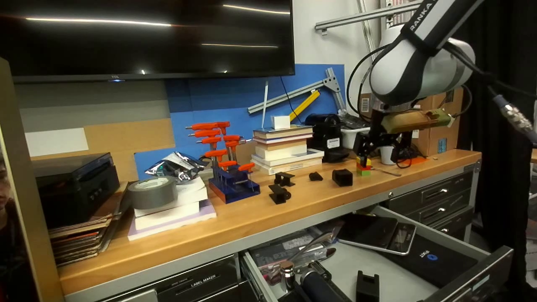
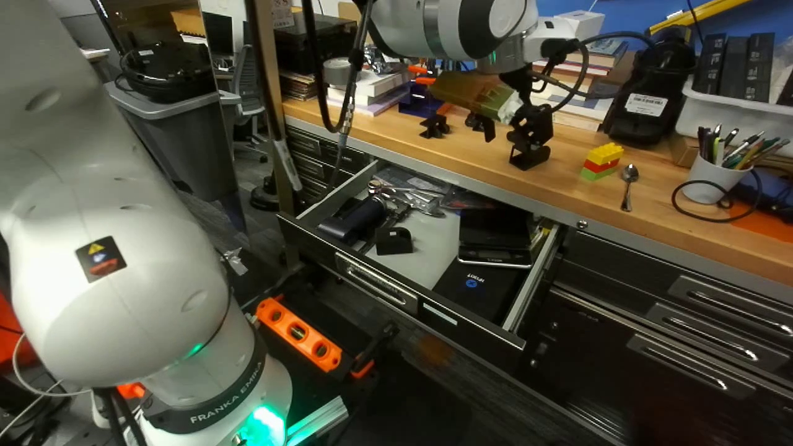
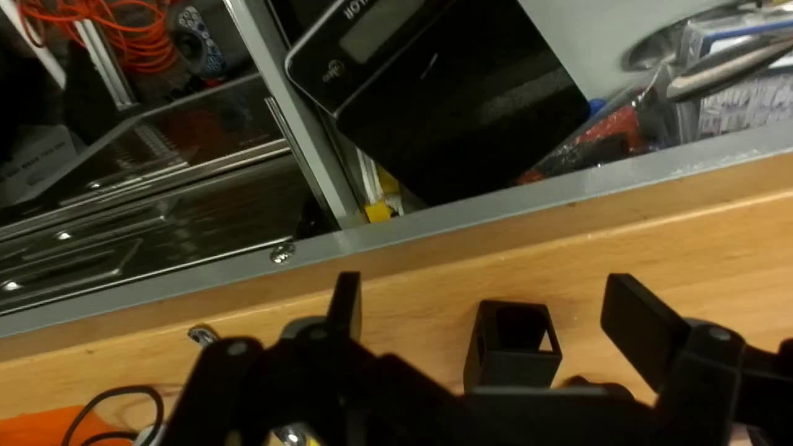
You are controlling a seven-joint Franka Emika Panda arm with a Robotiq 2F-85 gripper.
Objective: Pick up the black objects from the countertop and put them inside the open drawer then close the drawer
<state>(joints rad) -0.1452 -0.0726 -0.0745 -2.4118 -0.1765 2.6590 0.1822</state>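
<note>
Several small black objects rest on the wooden countertop [image 1: 239, 224]: two bracket-like ones [image 1: 285, 178] [image 1: 278, 194], a small lump [image 1: 315, 176] and a hollow box [image 1: 342, 178]. In the wrist view the hollow black box [image 3: 515, 370] stands below and between my spread fingers. Part of a black lump [image 3: 600, 385] shows beside it, mostly hidden by the gripper. My gripper [image 3: 483, 282] is open and empty; it hangs above the countertop in both exterior views [image 1: 363, 144] [image 2: 531, 127]. The drawer [image 2: 396, 282] is pulled open, with a black block [image 2: 393, 241] inside.
A toy brick stack [image 2: 601, 162], a spoon [image 2: 628, 186] and a pen cup [image 2: 706, 179] stand close to the gripper. A book stack [image 1: 287, 153] and a hex-key stand [image 1: 233, 186] are behind. The drawer also holds a scale [image 3: 461, 99] and tools [image 1: 316, 285].
</note>
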